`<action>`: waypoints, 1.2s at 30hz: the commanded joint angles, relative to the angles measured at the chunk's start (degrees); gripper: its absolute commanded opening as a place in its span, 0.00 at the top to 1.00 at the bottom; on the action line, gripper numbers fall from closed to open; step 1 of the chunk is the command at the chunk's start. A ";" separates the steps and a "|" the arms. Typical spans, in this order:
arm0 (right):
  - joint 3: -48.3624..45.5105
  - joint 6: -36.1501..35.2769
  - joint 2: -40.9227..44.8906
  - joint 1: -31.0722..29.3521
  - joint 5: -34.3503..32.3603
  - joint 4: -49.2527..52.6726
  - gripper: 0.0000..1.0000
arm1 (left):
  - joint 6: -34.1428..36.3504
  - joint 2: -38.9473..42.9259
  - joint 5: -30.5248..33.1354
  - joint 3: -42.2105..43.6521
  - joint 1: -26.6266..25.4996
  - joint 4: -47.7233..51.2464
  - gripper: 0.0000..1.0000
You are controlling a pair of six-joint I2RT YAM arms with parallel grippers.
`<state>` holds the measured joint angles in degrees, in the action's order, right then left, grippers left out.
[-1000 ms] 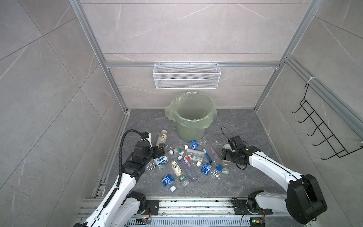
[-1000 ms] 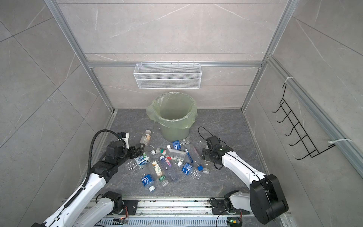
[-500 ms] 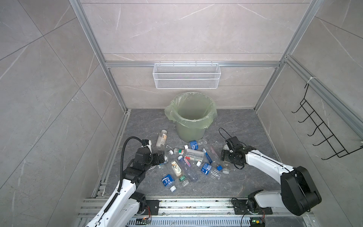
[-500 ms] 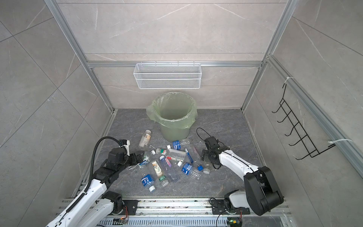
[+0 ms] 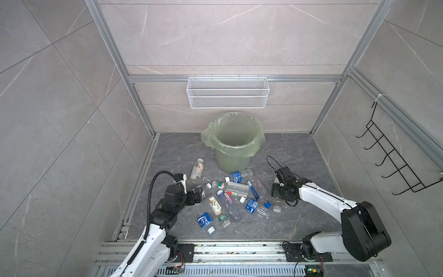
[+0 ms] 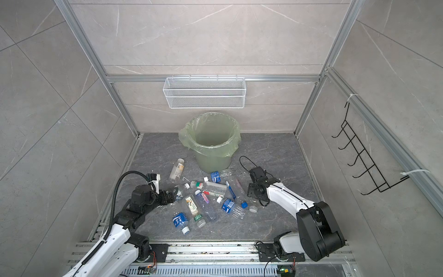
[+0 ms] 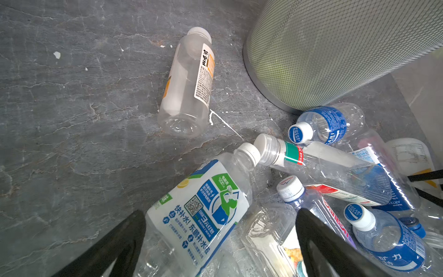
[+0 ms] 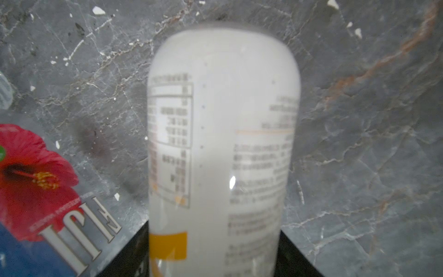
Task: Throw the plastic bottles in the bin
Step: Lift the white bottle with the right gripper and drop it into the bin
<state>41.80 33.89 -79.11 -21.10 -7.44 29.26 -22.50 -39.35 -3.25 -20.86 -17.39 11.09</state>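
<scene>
Bottles [image 5: 232, 208], about 12 in all, lie scattered on the gray floor [image 5: 299, 153] between the 2 arms, every one in view outside the bin [image 5: 231, 160]. The clear ones overlap, so an exact tally cannot be told.

Nearest the robot's base, at 6 o'clock of the pile, lies 1 stubby blue bottle [image 5: 204, 220], with 1 small green-label bottle [image 5: 223, 217] just beside it at 3 o'clock.

At 9 o'clock of the pile the left gripper [image 7: 220, 212] stands spread wide. Its 2 fingers [image 7: 129, 230] sit on either side of 1 blue-and-green-label bottle [image 7: 203, 211], gripping nothing.

At 3 o'clock of the pile the right gripper [image 8: 213, 230] has its 2 fingers [image 8: 292, 266] against both sides of 1 white bottle [image 8: 215, 120] lying on the floor. No gap shows between fingers and bottle. Just beside it lies 1 flower-label bottle [image 8: 31, 167].

Farther out, at 11 o'clock, 1 orange-label bottle [image 5: 197, 169] lies alone, apart from the rest.

At 12 o'clock the 1 bin stands upright, a pale green bag folded over its rim, with 1 far blue bottle [image 5: 236, 177] just beside its foot at 6 o'clock.

Beyond, 1 white wire basket [image 5: 227, 96] hangs on the back wall above the bin. 1 black hook rack [image 5: 393, 165] hangs on the right wall at 2 o'clock.
</scene>
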 commanded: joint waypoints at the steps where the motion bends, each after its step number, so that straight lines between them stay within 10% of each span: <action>1: -0.33 0.09 1.38 -0.39 0.04 -0.56 0.39 | 1.14 -1.04 -1.37 0.12 -0.02 -3.06 0.00; 24: 1.62 -12.53 31.02 -10.00 -0.83 -4.82 0.43 | 0.97 -3.27 -1.55 0.30 -0.06 -4.71 0.01; 36: 45.58 -11.13 4.52 -10.78 -3.90 3.05 0.43 | 1.06 -3.16 -1.68 0.38 -0.02 -5.01 0.01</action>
<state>77.54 22.68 -67.61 -31.59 -9.89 30.28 -22.50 -42.65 -3.64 -20.64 -17.39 8.45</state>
